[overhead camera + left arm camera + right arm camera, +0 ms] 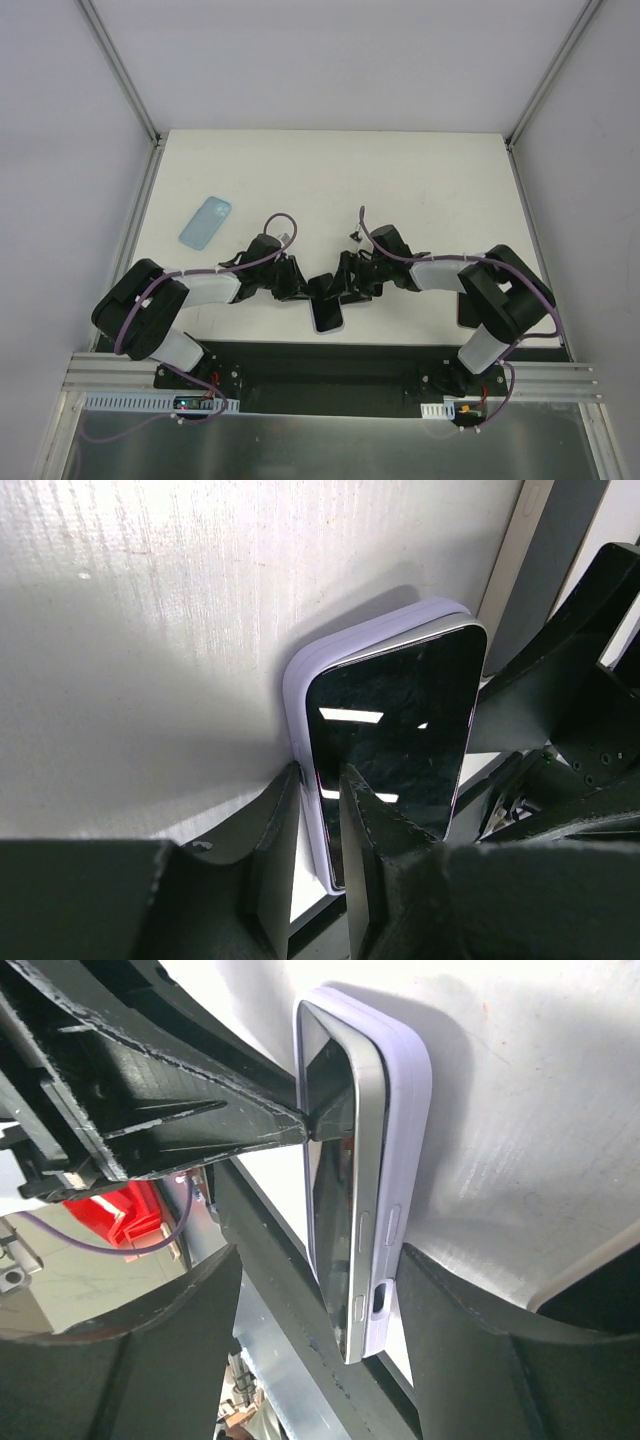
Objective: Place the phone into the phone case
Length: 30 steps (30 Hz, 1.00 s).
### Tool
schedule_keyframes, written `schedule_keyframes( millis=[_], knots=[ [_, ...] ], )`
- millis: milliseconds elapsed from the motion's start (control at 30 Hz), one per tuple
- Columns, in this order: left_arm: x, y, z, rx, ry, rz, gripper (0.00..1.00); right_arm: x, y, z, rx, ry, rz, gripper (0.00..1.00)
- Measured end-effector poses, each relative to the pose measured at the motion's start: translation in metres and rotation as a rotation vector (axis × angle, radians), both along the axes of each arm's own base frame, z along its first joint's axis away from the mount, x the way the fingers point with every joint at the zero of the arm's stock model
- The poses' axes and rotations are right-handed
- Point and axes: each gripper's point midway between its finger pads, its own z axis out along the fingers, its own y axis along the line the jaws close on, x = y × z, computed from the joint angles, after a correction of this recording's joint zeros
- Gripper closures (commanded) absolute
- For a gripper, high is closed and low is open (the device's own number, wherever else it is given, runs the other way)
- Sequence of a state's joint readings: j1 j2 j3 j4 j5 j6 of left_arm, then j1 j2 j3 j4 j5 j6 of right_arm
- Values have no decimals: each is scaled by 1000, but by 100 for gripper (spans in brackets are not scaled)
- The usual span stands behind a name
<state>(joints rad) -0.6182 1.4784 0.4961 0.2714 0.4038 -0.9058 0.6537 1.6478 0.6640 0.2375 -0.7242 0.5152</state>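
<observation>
Down on the white tabletop, near the front edge and right in the middle: a phone with a dark, shiny screen facing up. Resting in a light purple case, but not pushed all the way in. Sticking up above the rim of the case along one long side, with the silver edge and the little side buttons showing.

Pinched from the left by the left claw, clenched on the phone and the purple case together. One of its fingers on the glass, the other down on the outside of the case. Only a thin gap between the two, filled by the purple rim.

From the other side, the right claw, released. Its fingers wide apart, with the long buttoned edge of the phone between them. One on the screen side, well clear of the glass. The other on the back side, just beside the case; touching or not, cannot tell.

Far off to the left: a light blue case, lying alone on the tabletop, well apart from the phone.
</observation>
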Motion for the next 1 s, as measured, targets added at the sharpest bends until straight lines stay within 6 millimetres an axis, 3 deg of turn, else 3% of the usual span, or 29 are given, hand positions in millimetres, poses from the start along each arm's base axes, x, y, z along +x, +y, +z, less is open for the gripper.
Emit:
schedule_keyframes(
  millis=[200, 500, 567, 667, 767, 1000],
  knots=[
    [0, -1, 1, -14, -2, 1, 80, 3, 3, 2, 49, 22, -10, 41],
    [-1, -2, 2, -23, 5, 1, 80, 3, 0, 0, 74, 34, -20, 59],
    [-1, -2, 2, -26, 8, 1, 80, 3, 0, 1, 78, 32, -19, 57],
    [-1, -2, 2, -27, 9, 1, 80, 2, 0, 2, 89, 35, -16, 45],
    [-1, -2, 2, -28, 9, 1, 80, 3, 2, 6, 109, 30, -7, 46],
    [-2, -3, 3, -36, 13, -4, 79, 1, 1, 5, 111, 35, -7, 75]
  ],
)
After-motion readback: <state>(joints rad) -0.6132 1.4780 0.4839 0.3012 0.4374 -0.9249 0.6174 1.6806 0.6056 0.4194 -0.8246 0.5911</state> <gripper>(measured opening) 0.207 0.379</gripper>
